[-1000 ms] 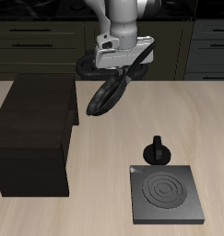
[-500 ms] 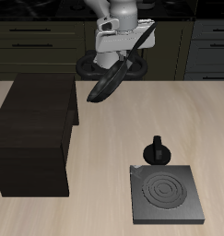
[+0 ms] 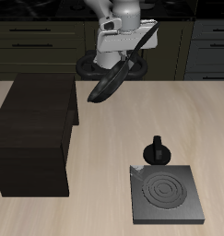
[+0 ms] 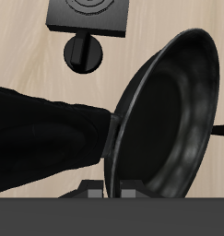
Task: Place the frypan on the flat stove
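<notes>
My gripper (image 3: 130,53) is shut on the rim of the frypan (image 3: 109,81), a round glossy black pan, and holds it high above the back of the table, tilted steeply with the pan hanging down. In the wrist view the frypan (image 4: 164,120) fills much of the picture, seen edge-on and slanted. The flat stove (image 3: 166,194), a dark grey slab with pale concentric rings, lies on the table near the front edge, well away from the pan. It also shows in the wrist view (image 4: 90,14).
A small black control knob (image 3: 158,150) stands just behind the stove; it also shows in the wrist view (image 4: 85,53). A big dark box-shaped cabinet (image 3: 32,136) stands on the table beside the lifted pan, and shows in the wrist view (image 4: 44,138).
My gripper has risen with the frypan, lifting it higher above the table; the pan stays tilted. In the last half second the movement is small.
</notes>
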You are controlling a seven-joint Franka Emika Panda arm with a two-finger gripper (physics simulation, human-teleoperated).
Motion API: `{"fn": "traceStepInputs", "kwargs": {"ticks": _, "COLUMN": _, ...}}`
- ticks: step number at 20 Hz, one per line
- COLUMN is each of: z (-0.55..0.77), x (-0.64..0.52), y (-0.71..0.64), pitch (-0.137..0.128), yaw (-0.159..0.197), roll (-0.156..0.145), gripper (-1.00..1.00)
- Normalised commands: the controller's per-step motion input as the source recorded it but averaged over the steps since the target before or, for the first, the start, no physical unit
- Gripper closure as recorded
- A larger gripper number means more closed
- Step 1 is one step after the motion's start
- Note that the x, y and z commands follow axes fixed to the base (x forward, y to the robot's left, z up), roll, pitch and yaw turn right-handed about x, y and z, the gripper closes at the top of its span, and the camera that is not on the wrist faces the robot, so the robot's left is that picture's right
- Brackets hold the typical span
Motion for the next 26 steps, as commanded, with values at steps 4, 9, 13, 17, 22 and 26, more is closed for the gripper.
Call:
{"fn": "traceStepInputs", "kwargs": {"ticks": 4, "z": 0.21, "x": 0.43, "y": 0.05, "pitch": 0.011, "yaw": 0.004, "roll": 0.008, "gripper": 1.0}}
{"fn": "traceStepInputs", "kwargs": {"ticks": 9, "z": 0.08, "x": 0.32, "y": 0.05, "pitch": 0.024, "yaw": -0.013, "roll": -0.014, "gripper": 1.0}}
{"fn": "traceStepInputs", "kwargs": {"ticks": 13, "z": 0.25, "x": 0.62, "y": 0.1, "pitch": -0.018, "yaw": 0.012, "roll": -0.066, "gripper": 1.0}}
{"fn": "traceStepInputs", "kwargs": {"ticks": 17, "z": 0.2, "x": 0.47, "y": 0.15, "pitch": -0.013, "yaw": 0.01, "roll": -0.032, "gripper": 1.0}}
{"fn": "traceStepInputs", "kwargs": {"ticks": 22, "z": 0.22, "x": 0.4, "y": 0.2, "pitch": -0.032, "yaw": 0.008, "roll": 0.0, "gripper": 1.0}}
{"fn": "traceStepInputs", "kwargs": {"ticks": 26, "z": 0.19, "x": 0.34, "y": 0.19, "pitch": -0.019, "yaw": 0.001, "roll": -0.014, "gripper": 1.0}}
